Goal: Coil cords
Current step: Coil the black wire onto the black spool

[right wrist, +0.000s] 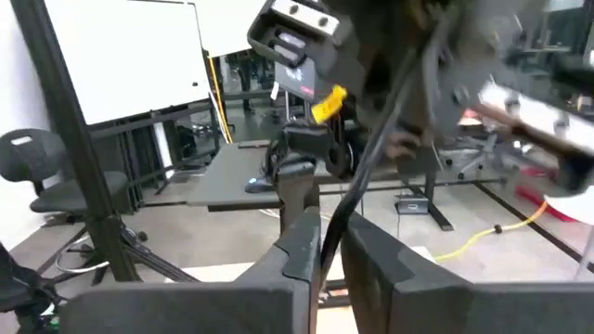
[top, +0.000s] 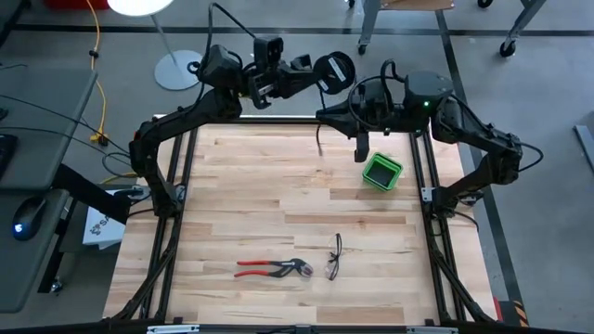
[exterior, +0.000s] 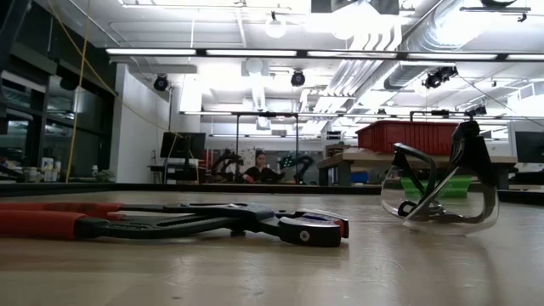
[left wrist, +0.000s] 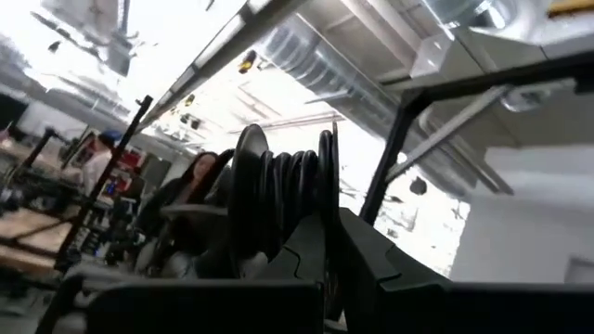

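Note:
The round black reel (top: 335, 70) is held in the air beyond the table's far edge. My left gripper (top: 314, 76) is shut on it. In the left wrist view the reel (left wrist: 278, 190) shows edge-on, with black cord wound between its two flanges. My right gripper (top: 322, 115) is just on the near side of the reel, over the table's far edge, slightly open around the thin black cord (right wrist: 365, 176). A loose piece of cord (top: 318, 139) hangs below it. Neither gripper shows in the low view. My left gripper (left wrist: 330, 255) holds the reel at its rim; one flange (left wrist: 327, 199) stands in the narrow gap between the two fingers. The fingers come tilted upward from the table's left side. The reel is lifted clear, one flat face turned toward the near side. My right gripper (right wrist: 329, 246) has a single strand of the cord (right wrist: 332, 227) between its two fingers. The fingers point level toward the table's left. From them the cord runs straight up toward the reel, and the other piece hangs slack below.
A green box (top: 381, 172) stands at the table's far right. Red-handled pliers (top: 269, 269) and safety glasses (top: 334, 258) lie near the front edge; both fill the low view, the pliers (exterior: 170, 223) and the glasses (exterior: 442, 200). A person (exterior: 259, 166) sits far behind.

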`<state>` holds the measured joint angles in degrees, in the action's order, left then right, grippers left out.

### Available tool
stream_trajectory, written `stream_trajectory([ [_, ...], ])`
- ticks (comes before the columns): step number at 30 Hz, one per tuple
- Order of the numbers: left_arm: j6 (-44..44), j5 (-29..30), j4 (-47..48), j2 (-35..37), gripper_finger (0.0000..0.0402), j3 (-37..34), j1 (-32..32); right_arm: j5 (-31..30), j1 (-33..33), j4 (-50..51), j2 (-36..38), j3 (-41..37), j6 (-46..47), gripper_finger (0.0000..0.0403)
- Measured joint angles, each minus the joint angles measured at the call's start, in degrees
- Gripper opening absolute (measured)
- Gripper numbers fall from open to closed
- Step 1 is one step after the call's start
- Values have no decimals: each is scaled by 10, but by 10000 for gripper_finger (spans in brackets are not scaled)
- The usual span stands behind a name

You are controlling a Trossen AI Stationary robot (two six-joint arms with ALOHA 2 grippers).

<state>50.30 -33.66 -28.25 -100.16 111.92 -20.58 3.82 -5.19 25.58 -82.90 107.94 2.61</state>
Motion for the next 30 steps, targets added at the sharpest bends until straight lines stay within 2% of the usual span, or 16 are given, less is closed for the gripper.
stream_trajectory([
  [9,-84,-18,85,46,1,1,0,-43,0,14,0,0,0,118],
  [15,-97,-8,89,73,1,1,11,-91,0,7,-3,0,-1,165],
  [19,-94,0,90,86,1,1,12,-98,0,-11,-17,0,-17,177],
  [23,-50,6,91,90,1,1,12,-105,0,-40,-45,0,-63,179],
  [30,53,39,94,90,1,1,18,-157,0,-177,-102,0,-189,179],
])
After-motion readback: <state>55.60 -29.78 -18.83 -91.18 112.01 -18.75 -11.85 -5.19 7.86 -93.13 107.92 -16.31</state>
